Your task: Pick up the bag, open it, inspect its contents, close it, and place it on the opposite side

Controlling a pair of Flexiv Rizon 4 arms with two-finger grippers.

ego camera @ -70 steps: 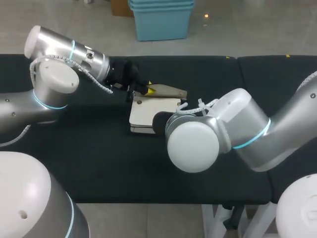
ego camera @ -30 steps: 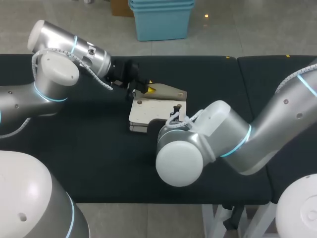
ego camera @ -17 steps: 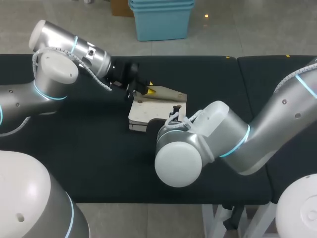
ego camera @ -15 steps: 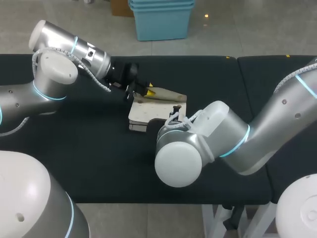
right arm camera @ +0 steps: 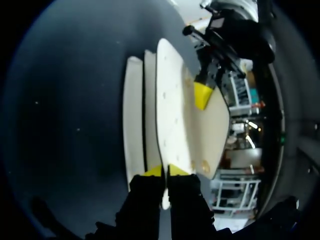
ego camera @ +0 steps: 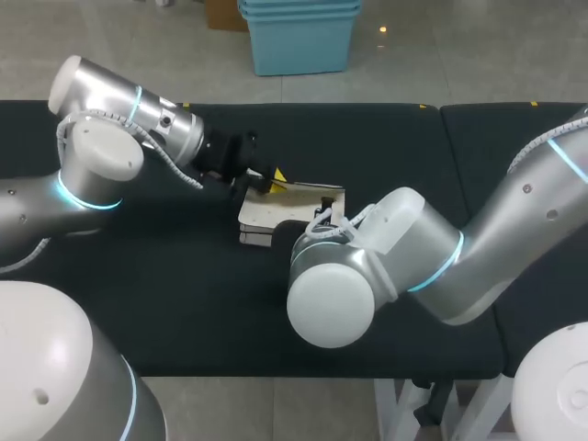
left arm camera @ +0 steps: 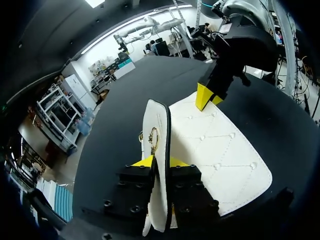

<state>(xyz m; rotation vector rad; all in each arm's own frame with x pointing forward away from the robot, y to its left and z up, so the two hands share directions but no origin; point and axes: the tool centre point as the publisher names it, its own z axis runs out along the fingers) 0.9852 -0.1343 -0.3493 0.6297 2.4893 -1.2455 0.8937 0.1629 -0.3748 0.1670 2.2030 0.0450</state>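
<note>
Two arms meet over the black tabletop point(ego camera: 395, 147); the right arm point(ego camera: 367, 266) partly screens the white quilted bag point(ego camera: 260, 211) in the head view. The bag lies flat, long axis left–right, flap point(left arm camera: 157, 117) raised on edge. The left tool point(left arm camera: 159, 162) clamps the flap; the right tool point(right arm camera: 165, 171) pinches the bag's opposite edge.

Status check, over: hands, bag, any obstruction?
Left hand shut on the flap, held upright. Right hand shut on the bag at its far edge. Bag lying on the table; nothing seen in the way.
</note>
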